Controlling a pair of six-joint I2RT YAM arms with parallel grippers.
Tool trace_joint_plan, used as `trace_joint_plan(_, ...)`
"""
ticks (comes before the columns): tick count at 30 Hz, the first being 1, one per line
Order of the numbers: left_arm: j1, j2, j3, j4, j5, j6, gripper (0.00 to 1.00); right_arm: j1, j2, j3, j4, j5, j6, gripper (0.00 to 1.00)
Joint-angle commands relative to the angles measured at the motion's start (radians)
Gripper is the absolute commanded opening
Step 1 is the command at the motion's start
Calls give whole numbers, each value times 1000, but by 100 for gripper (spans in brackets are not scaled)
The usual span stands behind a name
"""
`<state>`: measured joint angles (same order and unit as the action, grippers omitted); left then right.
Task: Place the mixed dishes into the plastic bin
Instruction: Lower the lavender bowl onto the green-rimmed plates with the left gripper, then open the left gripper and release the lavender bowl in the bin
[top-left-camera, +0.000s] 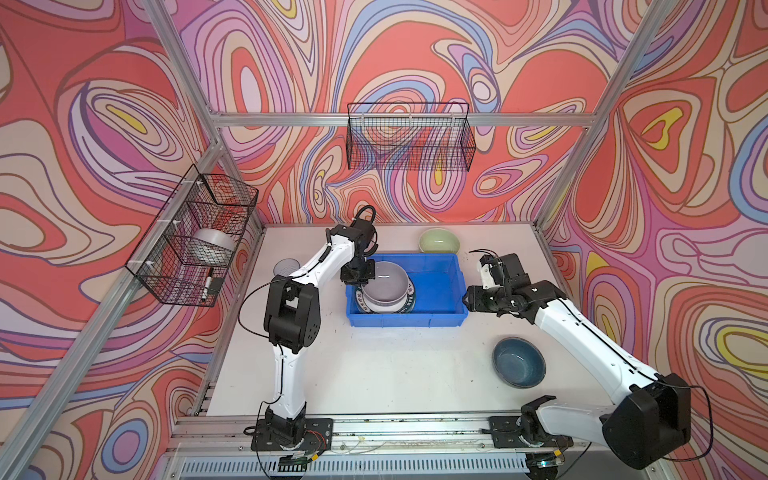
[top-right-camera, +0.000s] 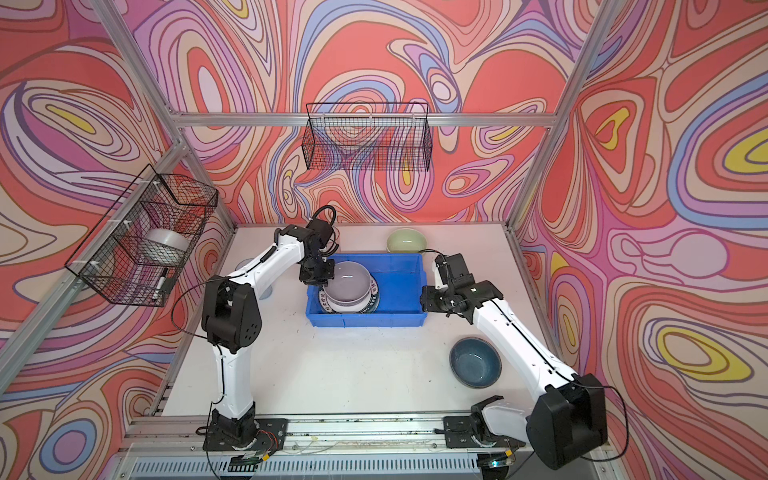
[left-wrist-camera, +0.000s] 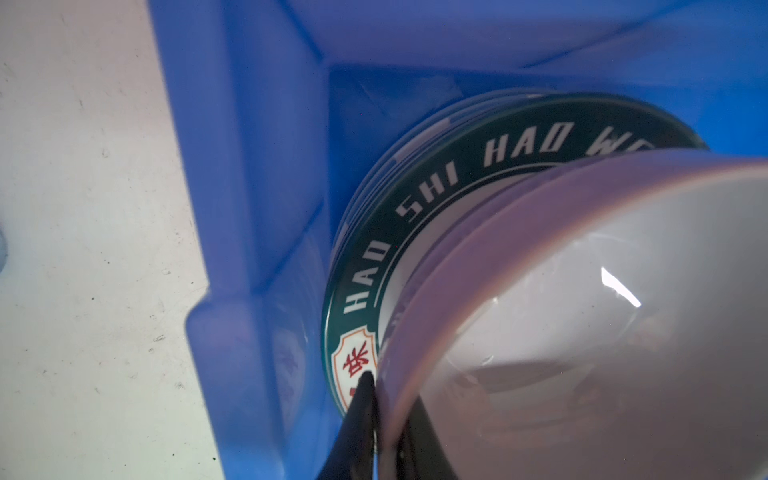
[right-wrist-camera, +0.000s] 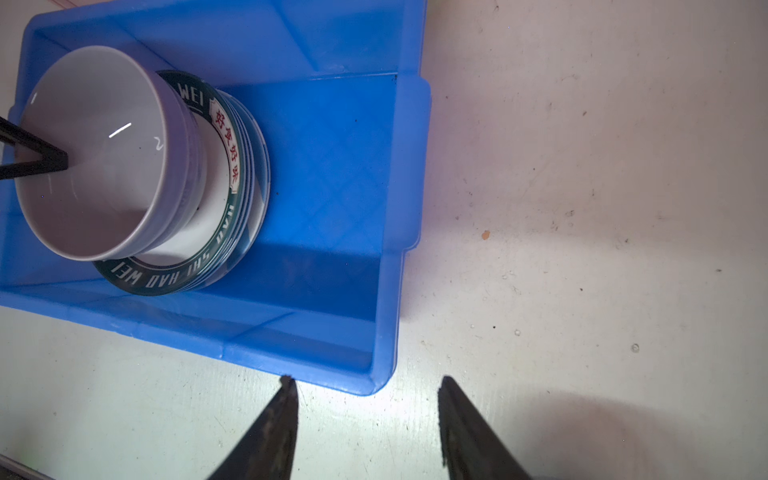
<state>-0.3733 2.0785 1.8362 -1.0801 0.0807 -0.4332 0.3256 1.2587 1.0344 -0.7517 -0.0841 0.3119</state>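
Walls (top-left-camera: 415, 50): we see a swirling print of coral, pink, lilac, blue and yellow at 9, 12 and 3 o'clock.
Frame (top-left-camera: 291, 119): silver aluminium bars run up the corners and across the back wall.
Back basket (top-left-camera: 409, 137): black wire mesh, hung on the crossbar at 12 o'clock.
Side basket (top-left-camera: 191, 237): black wire mesh at 9 o'clock; we make out a white roll (top-left-camera: 214, 245) and a marker (top-left-camera: 208, 284) inside.
Bench (top-left-camera: 374, 365): white, scuffed and speckled.
Front rail (top-left-camera: 415, 430): silver, along the 6 o'clock edge, with a slotted grille (top-left-camera: 374, 464) below.
Light: bright and even; we note only soft shadows.
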Motion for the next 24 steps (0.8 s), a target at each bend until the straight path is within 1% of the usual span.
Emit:
trace_joint_plan(1,-6,-21,-14,-17,13,2,21,-5,-18,-11,8,15,-2,56)
trace_joint_plan(10,-4,-80,-43,-27,1,1,28,-5,-15,-13,12,13,-1,56)
trace_joint_plan(11,-5,-93,-47,-30,-2,-2,29,-5,-15,-13,11,13,-1,56)
trace_joint_plan(16,-4,-179,-64,-41,-13,-21,41,-5,-4,-17,23,8,0,56)
trace_joint_plan(20,-4,-261,-101,-40,-40,-28,43,-5,14,-17,35,-5,3,57)
trace_joint_plan(21,-3,-284,-125,-37,-55,-33,43,-6,16,-17,36,-7,6,61)
trace_joint_plan(23,-1,-331,-181,-28,-88,-49,42,-5,17,-18,50,-14,14,66)
trace_joint_plan(24,2,-360,-221,-13,-101,-62,42,-5,18,-19,56,-18,19,67)
